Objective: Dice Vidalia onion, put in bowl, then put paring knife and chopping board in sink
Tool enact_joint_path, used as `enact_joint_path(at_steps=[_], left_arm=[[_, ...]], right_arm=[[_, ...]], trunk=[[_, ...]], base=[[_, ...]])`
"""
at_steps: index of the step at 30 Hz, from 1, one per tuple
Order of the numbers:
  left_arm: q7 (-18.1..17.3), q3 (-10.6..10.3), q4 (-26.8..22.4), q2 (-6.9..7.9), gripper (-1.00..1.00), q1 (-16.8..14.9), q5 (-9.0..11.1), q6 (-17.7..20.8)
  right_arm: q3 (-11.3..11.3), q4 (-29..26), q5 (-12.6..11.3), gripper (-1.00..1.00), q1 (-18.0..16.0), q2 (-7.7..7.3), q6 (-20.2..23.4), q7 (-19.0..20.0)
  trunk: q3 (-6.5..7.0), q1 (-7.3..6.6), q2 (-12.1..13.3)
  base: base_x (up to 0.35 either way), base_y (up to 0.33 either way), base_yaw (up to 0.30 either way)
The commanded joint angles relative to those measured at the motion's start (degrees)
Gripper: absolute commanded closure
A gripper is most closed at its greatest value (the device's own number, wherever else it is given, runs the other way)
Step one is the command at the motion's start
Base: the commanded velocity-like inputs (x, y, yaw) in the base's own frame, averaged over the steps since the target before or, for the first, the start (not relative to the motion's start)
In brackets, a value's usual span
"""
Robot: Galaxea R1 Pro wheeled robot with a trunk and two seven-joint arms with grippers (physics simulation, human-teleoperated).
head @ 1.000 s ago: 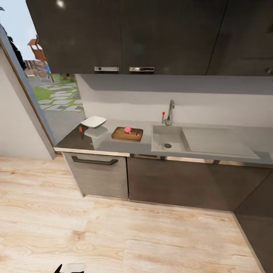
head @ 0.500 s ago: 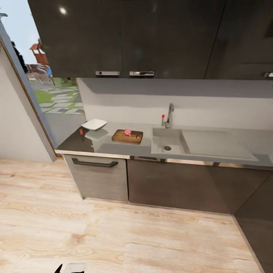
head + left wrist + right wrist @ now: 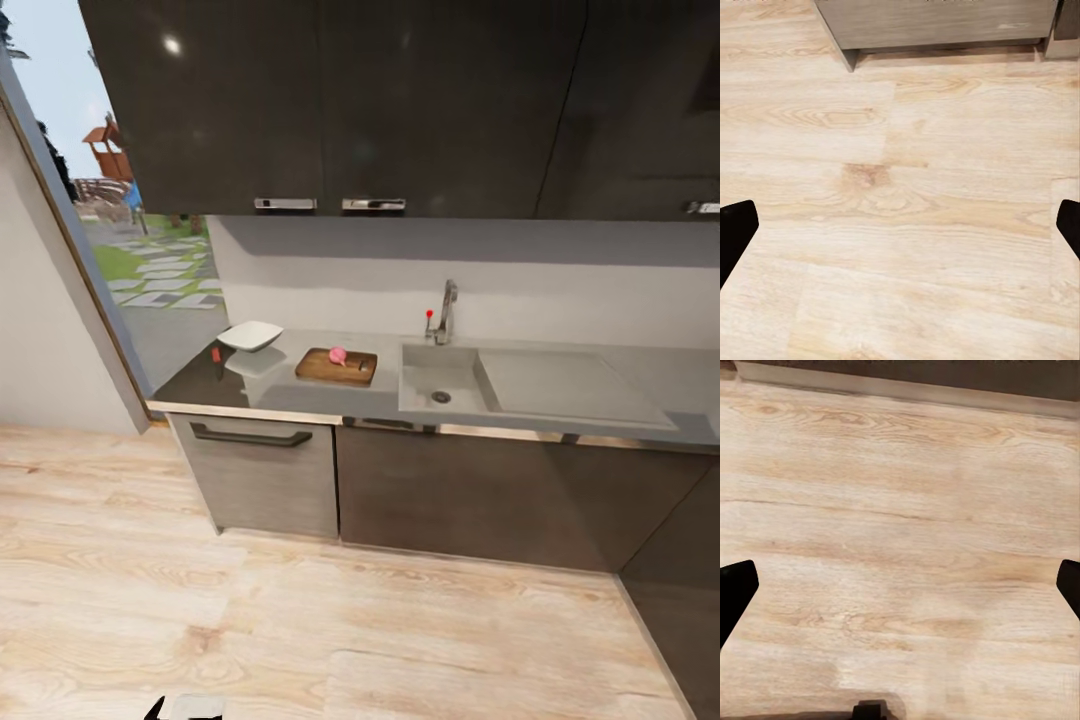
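The desk [image 3: 300,395] is glossy dark grey. On it the chopping board [image 3: 336,366] is brown with wood grain, the Vidalia onion [image 3: 338,356] pink, the bowl [image 3: 250,336] white, the paring knife [image 3: 215,354] red-handled. The sink [image 3: 440,385] is pale grey. The floor [image 3: 900,195] is pale, grained wood. The upper cabinets [image 3: 330,100] are glossy black.

The table [image 3: 300,395] runs along the back wall, with cupboards [image 3: 330,100] hanging above it and more cupboards [image 3: 470,495] under it. The floor [image 3: 300,620] lies in front. The sink [image 3: 438,385] is set into the table, and the tap [image 3: 446,310] stands behind it. Left of the sink lies the chopping board [image 3: 337,366], and the onion [image 3: 338,356] sits on it. Further left is the bowl [image 3: 250,336]. The paring knife [image 3: 215,354] is just left of the bowl, near the table's left end.
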Motion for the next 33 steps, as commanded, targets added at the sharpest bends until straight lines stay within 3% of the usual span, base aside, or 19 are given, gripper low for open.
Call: enact_joint_path(at_steps=[1, 33], left_arm=[[0.2, -0.5, 0.2, -0.04, -1.00, -0.1, 0.2, -0.2], [0.1, -0.5, 0.2, -0.21, -1.00, -0.1, 0.2, -0.2]], right_arm=[[0.5, 0.0, -0.3, -1.00, 0.0, -0.04, -0.1, -0.3], [0.5, 0.0, -0.3, -1.00, 0.0, 0.05, -0.1, -0.4]], trunk=[[-0.01, 0.03, -0.1], [2.88, 0.03, -0.1]], base=[[0.000, 0.000, 0.000], [0.000, 0.059, 0.000]])
